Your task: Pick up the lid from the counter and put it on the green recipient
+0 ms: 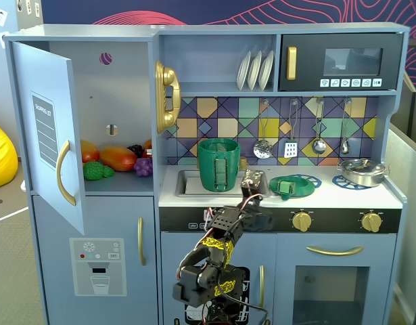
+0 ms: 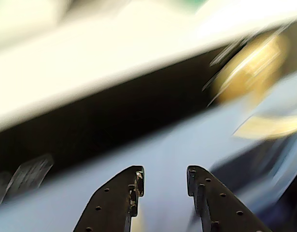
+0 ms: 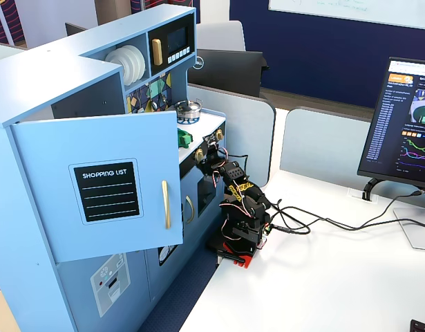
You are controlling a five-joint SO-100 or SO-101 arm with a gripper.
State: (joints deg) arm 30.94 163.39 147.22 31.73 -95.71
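The dark-green lid [image 1: 287, 186] lies flat on a blue burner ring on the white counter, right of the sink. A bit of it shows in a fixed view [image 3: 185, 138]. The tall green recipient [image 1: 218, 164] stands in the sink, open at the top. My gripper [image 1: 253, 181] is at the counter's front edge, between the recipient and the lid, touching neither. In the blurred wrist view my gripper [image 2: 165, 175] is open and empty, facing the black knob panel and blue cabinet front. Only a blurred bit of green shows there, at the top edge.
A shiny silver pot [image 1: 362, 171] sits on the right burner. Utensils [image 1: 289, 145] hang on the tiled back wall. The fridge door [image 1: 49, 135] stands open at left, with toy fruit [image 1: 116, 159] inside. A gold knob [image 2: 249, 72] is near my fingers.
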